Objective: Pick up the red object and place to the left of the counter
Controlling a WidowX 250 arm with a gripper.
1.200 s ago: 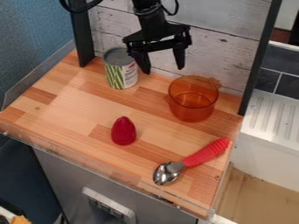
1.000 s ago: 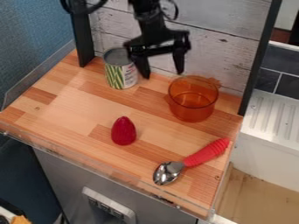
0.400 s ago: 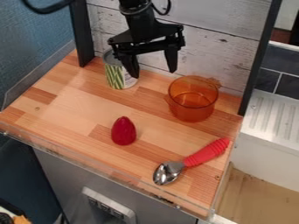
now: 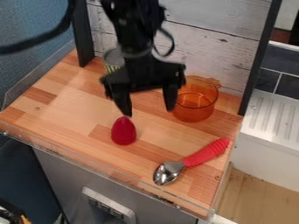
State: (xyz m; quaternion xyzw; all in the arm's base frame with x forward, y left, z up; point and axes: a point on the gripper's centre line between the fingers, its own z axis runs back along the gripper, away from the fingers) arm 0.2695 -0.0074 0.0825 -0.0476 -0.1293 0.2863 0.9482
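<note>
The gripper [image 4: 149, 112] hangs over the middle of the counter with its fingers spread wide and nothing between them. Just below its left fingertip in the view, the red object [image 4: 123, 131], a dark red cone with a rounded tip, stands on the wooden counter [image 4: 64, 103]. The gripper is behind and above it, mostly to its right, and its height over the wood is hard to judge.
An orange transparent pot [image 4: 196, 103] stands right beside the gripper in the view. Partly behind the arm is a can [image 4: 112, 60]. A spoon with a red handle [image 4: 205, 153] lies at the front right. A clear rim runs along the counter's front.
From the back wall, the gripper has come forward toward the red object, still open. It now covers part of the can and the pot's left side. The objects have stayed put.
</note>
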